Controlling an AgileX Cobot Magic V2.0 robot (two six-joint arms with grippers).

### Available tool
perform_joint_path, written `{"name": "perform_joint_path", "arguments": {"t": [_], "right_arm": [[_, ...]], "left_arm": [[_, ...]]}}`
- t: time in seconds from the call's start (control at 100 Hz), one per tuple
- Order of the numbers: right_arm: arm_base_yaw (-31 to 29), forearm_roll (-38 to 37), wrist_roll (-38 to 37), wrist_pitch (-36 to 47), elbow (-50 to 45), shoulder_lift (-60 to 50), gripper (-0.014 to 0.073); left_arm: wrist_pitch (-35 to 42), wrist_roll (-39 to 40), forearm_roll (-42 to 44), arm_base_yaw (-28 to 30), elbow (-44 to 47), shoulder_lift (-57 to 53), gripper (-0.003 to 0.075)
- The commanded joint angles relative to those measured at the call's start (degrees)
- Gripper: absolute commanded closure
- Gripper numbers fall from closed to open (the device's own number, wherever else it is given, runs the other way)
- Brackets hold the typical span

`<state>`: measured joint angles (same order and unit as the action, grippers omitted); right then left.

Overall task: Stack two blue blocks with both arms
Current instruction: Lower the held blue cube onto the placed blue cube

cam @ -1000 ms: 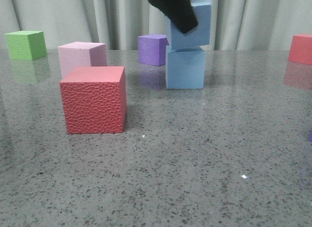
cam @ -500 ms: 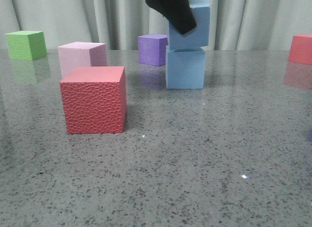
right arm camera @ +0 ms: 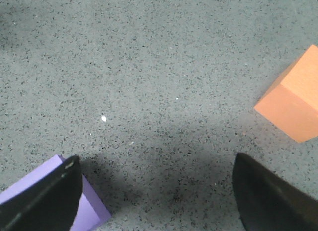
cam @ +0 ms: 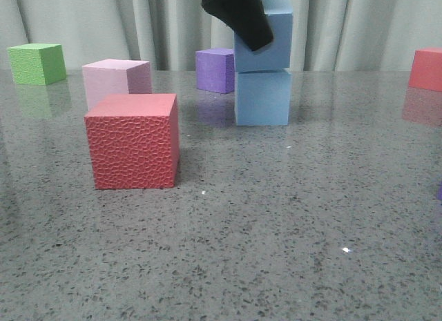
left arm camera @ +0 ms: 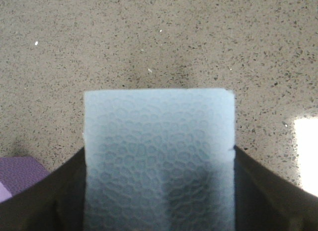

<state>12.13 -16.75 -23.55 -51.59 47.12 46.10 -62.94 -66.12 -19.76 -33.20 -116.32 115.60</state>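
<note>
Blue blocks sit stacked: the lower blue block (cam: 262, 98) rests on the table (cam: 276, 217), and the upper blue block (cam: 265, 41) lies squarely on it, clamped in the left gripper (left arm camera: 159, 191). Well apart, the right gripper (right arm camera: 154, 191) hovers spread wide, holding nothing.

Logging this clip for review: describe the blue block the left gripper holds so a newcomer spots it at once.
Start at the curtain behind the table. The held blue block sits atop the other blue block, beside the purple cube. It alone is off the table, clamped by the black left gripper.
</note>
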Motion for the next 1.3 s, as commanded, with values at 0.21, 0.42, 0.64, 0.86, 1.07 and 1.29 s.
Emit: {"name": "perform_joint_path", "arguments": {"t": [0.21,0.42,0.64,0.86,1.07,1.29], "right_arm": [[-0.39,-1.67,0.44,3.36,1.38,-0.52,-0.0016],[-0.39,-1.67,0.44,3.36,1.38,-0.52,-0.0016],[-0.39,-1.67,0.44,3.36,1.38,-0.52,-0.0016],[-0.39,-1.67,0.44,3.36,1.38,-0.52,-0.0016],[-0.39,-1.67,0.44,3.36,1.38,-0.52,-0.0016],[-0.39,-1.67,0.44,3.36,1.38,-0.52,-0.0016]], "left_arm": [[2.93,-0.10,-1.73,-0.31,-1.80,-3.31,0.0456],[3.15,-0.11,-1.73,-0.31,-1.80,-3.31,0.0456],[2.82,-0.22,-1.73,-0.31,-1.80,-3.31,0.0447],[2.50,-0.21,-1.73,-0.31,-1.80,-3.31,0.0357],[2.22,-0.32,-1.73,-0.31,-1.80,-3.31,0.0325],[2.32,-0.32,-1.73,-0.31,-1.80,-3.31,0.0286]]}}
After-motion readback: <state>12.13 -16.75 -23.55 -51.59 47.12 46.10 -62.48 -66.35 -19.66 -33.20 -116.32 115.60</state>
